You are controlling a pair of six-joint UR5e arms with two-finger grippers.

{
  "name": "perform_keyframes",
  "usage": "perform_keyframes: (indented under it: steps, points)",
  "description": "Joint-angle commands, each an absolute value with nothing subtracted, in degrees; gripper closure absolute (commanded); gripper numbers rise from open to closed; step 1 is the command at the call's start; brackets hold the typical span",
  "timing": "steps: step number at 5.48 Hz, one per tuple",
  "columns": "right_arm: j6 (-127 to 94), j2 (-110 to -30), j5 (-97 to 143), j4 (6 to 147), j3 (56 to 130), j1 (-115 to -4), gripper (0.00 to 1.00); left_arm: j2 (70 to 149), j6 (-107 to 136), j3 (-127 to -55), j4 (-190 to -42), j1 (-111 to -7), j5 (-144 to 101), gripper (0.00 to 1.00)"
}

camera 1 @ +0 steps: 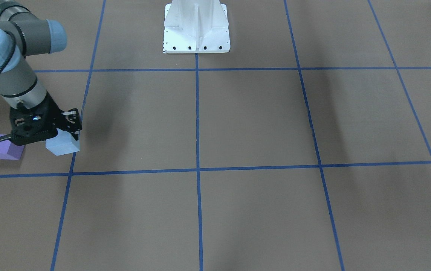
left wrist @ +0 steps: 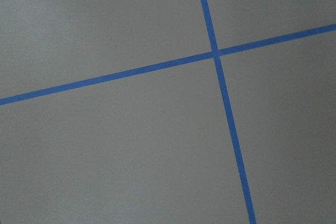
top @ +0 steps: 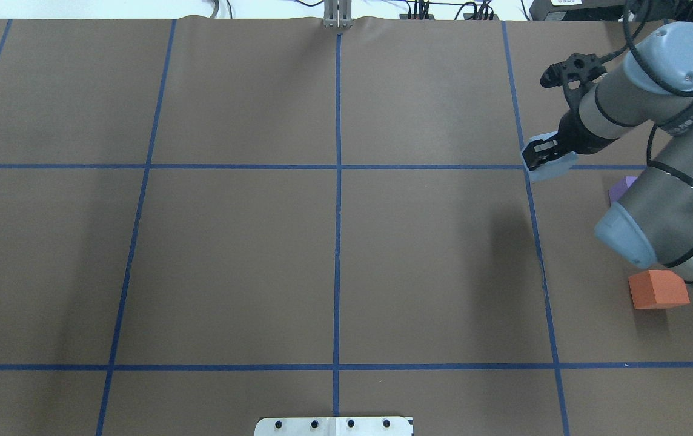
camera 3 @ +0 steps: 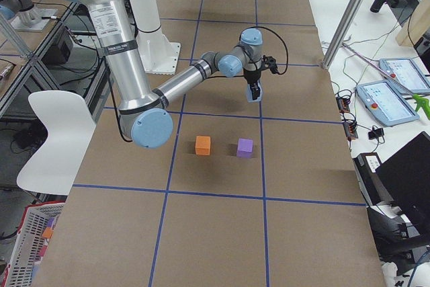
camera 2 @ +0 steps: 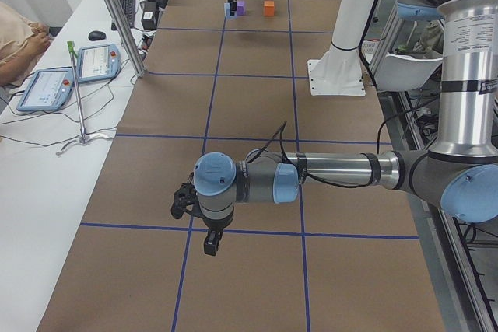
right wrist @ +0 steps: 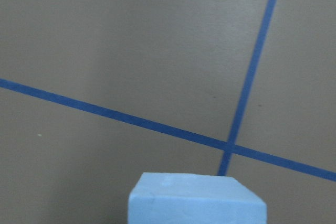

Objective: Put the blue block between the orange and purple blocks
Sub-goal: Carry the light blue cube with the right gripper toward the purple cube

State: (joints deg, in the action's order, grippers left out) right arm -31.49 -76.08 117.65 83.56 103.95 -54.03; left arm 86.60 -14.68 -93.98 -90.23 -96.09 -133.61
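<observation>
Brown paper crossed by blue tape lines (camera 1: 197,124) covers the bench (camera 1: 257,120), where the right gripper (top: 543,156) has its fingers (camera 1: 73,119) clamped on the pale blue block (top: 549,172). In the overhead view the block sits over a tape crossing on the bench's right side. The side view from the robot's right suggests it is raised off the paper, though the gap beneath cannot be made out for certain. The right wrist camera shows the block's top face at 6 o'clock in its picture, with a tape crossing just beyond it.

The purple block (top: 621,189) rests on the bench at about 4 o'clock from the blue block in the overhead view. It is near but not touching, and partly hidden behind the right arm (top: 661,200). The orange block (top: 657,289) lies at about 5 o'clock from the purple one, apart from it, with bare paper between the two. The blue block is outside that gap.

The left gripper (camera 2: 210,242) hangs over a tape line at the bench's other end, well apart from all three blocks. Whether its fingers are apart or together cannot be told. Its wrist camera shows paper and a tape crossing. The white robot pedestal (camera 1: 196,28) stands at 12 o'clock in the front-facing view.
</observation>
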Motion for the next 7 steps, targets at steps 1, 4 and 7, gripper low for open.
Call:
perform_keyframes:
  steps: [1,4,7]
  points:
    - [-25.84,-89.05,123.28,76.79,104.41,-60.71,0.68,85.96,-14.23,-94.13,-91.41,-96.06,-133.68,0.00]
    - [-37.94,-96.93,123.48,65.35,105.74,-60.83,0.68,84.30,-14.33,-94.22,-94.81,-96.06,-135.26,0.00]
    - [-44.56,-99.04,120.76,60.30,104.77,-55.03,0.69,83.76,-14.33,-94.22,-95.19,-96.06,-135.26,0.00]
